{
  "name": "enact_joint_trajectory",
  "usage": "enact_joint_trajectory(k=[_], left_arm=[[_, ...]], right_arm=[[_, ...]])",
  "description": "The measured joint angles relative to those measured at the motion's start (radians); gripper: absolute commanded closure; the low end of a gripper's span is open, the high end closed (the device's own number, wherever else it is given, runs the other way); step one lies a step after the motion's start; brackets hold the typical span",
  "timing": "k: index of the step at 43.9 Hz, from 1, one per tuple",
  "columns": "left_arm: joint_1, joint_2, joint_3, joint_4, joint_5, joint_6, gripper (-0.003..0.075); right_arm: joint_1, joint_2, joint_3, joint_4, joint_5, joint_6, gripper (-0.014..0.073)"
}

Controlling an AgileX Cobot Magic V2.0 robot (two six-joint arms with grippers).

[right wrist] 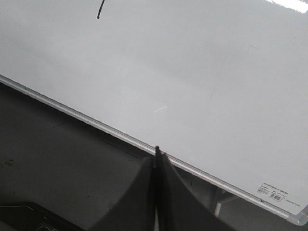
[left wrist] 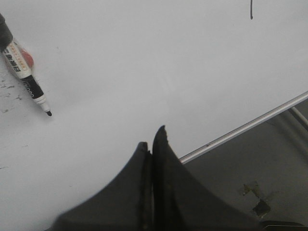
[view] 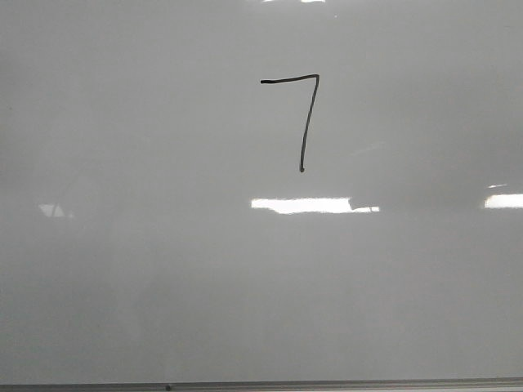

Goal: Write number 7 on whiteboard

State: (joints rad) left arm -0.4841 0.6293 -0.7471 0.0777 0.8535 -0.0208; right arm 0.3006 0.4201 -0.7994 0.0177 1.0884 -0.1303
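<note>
Left hand [left wrist: 153, 144] & right hand [right wrist: 156, 161] both pinched closed, empty, near whiteboard [view: 122, 286] edge, prob. bc number 7 [view: 304, 114] looks done. Marker [left wrist: 26, 79] lies on board, left.

One whiteboard [view: 122, 286] carrying one hand-drawn number 7 [view: 306, 122], one black marker pen [left wrist: 26, 77] lying on the board, one label sticker [right wrist: 273, 192] at a board corner, two grippers, left gripper [left wrist: 151, 144] and right gripper [right wrist: 157, 159], each with fingers pressed together.
</note>
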Motion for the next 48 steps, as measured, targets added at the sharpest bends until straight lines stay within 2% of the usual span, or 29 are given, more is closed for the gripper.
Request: enact_joint_trajectory(k=[10,15,23,33,41,48], left_arm=[[-0.002,-0.02,0.008,-0.002,-0.002,0.002,0.0741],[0.064,-0.097,0.049,-0.016,-0.025,0.002,0.0741],[0.245,-0.29,0.257,-0.078,-0.254,0.002,0.0741],[0.447,-0.535,0.584,-0.078,-0.561,0.002,0.0741],[0.52,-0.633,0.746,-0.078,-0.719,0.002,0.0741],[0.533,-0.636,0.755,-0.042,-0.81,0.008,0.0741]], right_arm=[[0.0,0.0,0.0,0.0,0.002,0.0,0.0662],[0.0,0.0,0.0,0.001,0.002,0.0,0.0662],[0.0,0.0,0.0,0.001,0.002,0.0,0.0662],[0.0,0.0,0.0,0.001,0.004,0.0,0.0662],[0.0,0.0,0.0,0.001,0.004,0.0,0.0662],[0.0,0.0,0.0,0.002,0.004,0.0,0.0662]])
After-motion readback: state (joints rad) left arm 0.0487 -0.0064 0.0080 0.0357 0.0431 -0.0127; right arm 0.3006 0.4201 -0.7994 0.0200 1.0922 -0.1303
